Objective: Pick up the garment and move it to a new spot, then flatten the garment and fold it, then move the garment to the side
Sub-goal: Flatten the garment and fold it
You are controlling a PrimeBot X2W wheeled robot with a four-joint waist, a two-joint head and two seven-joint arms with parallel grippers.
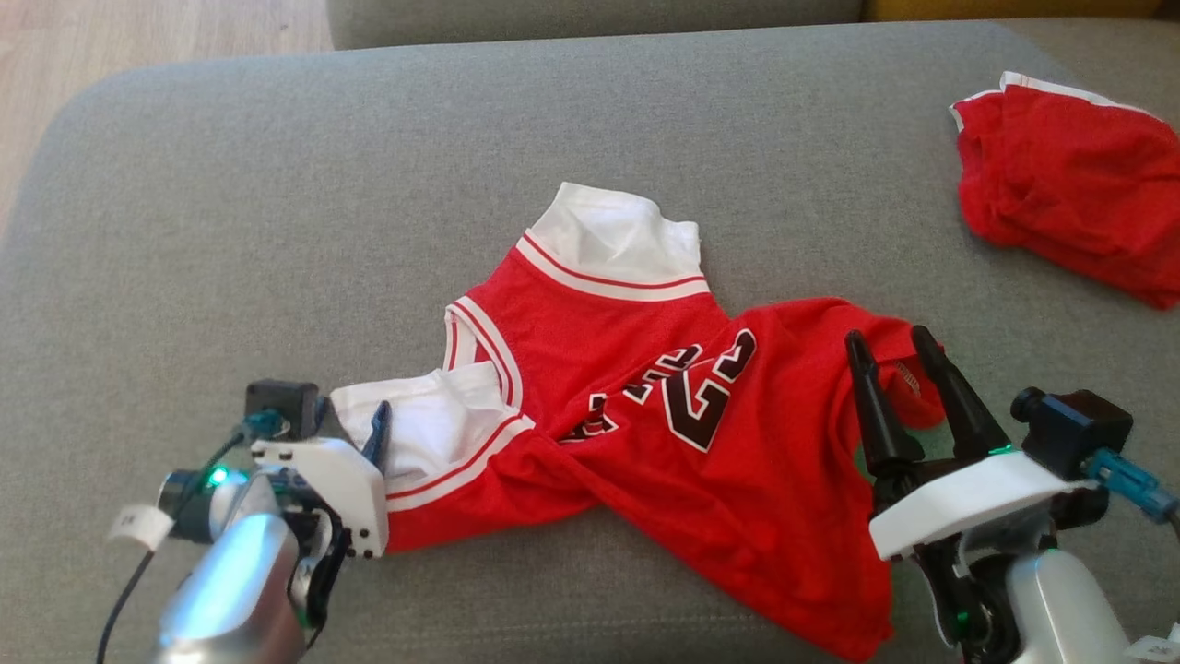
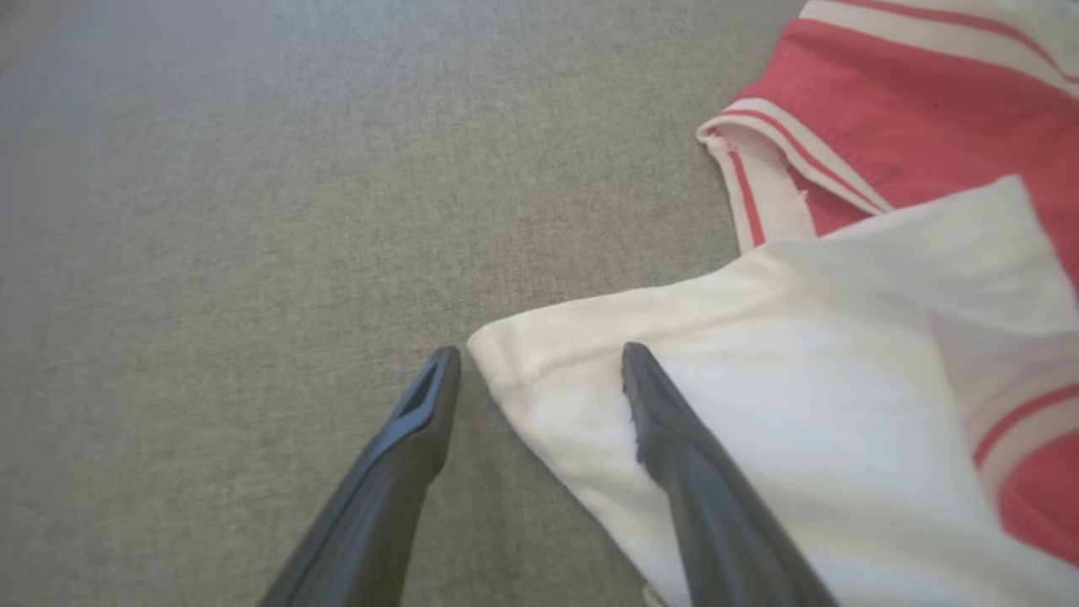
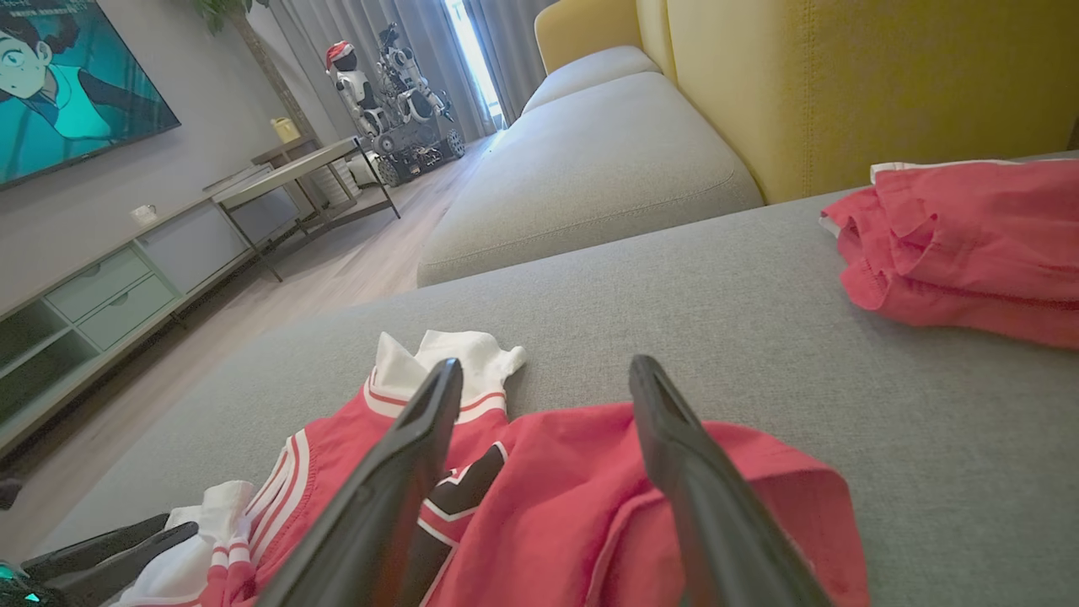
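The left fingers [image 2: 683, 455] stand apart, straddling the corner of a white sleeve [image 2: 801, 379]. The right fingers [image 1: 874, 406], also apart and holding nothing, hang over the bunched edge at the other end of the red mesh basketball jersey [image 1: 645, 387], which lies twisted mid-seat on the grey fabric sofa cushion [image 1: 277, 231].

A pinch on that thin sleeve corner could slip, or lift only the sleeve while the body drags. The right side may catch several layers, locking in the twist. Carried rightward, the jersey could snag the crumpled red garment [image 1: 1069, 184].
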